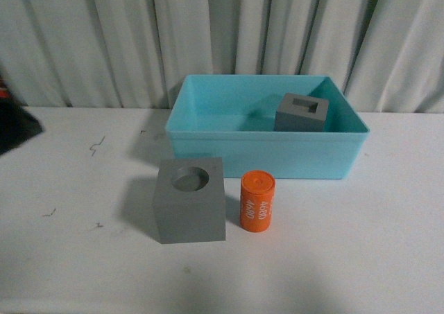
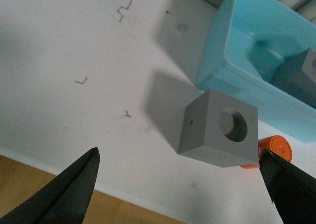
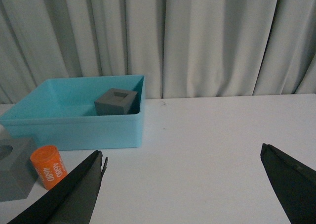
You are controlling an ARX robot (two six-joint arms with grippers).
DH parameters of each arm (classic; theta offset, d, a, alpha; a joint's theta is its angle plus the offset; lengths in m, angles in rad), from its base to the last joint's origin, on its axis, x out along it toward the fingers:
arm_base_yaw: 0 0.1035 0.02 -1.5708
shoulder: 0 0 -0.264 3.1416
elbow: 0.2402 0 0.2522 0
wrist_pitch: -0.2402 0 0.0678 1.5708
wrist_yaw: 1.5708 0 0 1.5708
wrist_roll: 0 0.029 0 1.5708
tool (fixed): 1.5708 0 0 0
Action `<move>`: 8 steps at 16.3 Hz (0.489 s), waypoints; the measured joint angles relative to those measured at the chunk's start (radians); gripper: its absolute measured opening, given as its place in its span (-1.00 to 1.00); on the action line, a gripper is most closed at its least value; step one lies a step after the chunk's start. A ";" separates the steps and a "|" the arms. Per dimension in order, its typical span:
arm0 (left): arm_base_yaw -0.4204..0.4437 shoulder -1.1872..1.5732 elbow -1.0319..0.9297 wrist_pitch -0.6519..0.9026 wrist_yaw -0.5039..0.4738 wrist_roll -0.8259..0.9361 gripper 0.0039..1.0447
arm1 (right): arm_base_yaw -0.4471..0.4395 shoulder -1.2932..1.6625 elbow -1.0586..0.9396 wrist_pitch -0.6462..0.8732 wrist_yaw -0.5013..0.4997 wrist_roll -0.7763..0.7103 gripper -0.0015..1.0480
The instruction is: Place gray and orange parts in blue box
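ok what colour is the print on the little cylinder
White, reading 4680, on the orange cylinder; it shows best in the front view.

This looks like a lab-style test bench, not a home. A plain white table [image 1: 361,245] fills the lower frame, with small dark marks [image 1: 97,145] scuffed in at centre left. Pale pleated curtains [image 1: 229,30] close off the whole top as a backdrop. The props are plain moulded pieces: a turquoise bin [image 1: 263,154] at centre, a gray block [image 1: 191,199] and an orange cylinder [image 1: 257,202] printed 4680. In the left wrist view, a wood-toned floor [image 2: 19,177] shows past the table edge.
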 joint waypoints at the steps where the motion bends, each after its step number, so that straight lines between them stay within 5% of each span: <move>1: -0.031 0.116 0.051 0.031 0.000 -0.004 0.88 | 0.000 0.000 0.000 0.000 0.000 0.000 0.87; 8: -0.142 0.522 0.281 0.170 0.031 0.168 0.88 | 0.000 0.000 0.000 0.000 0.000 0.000 0.87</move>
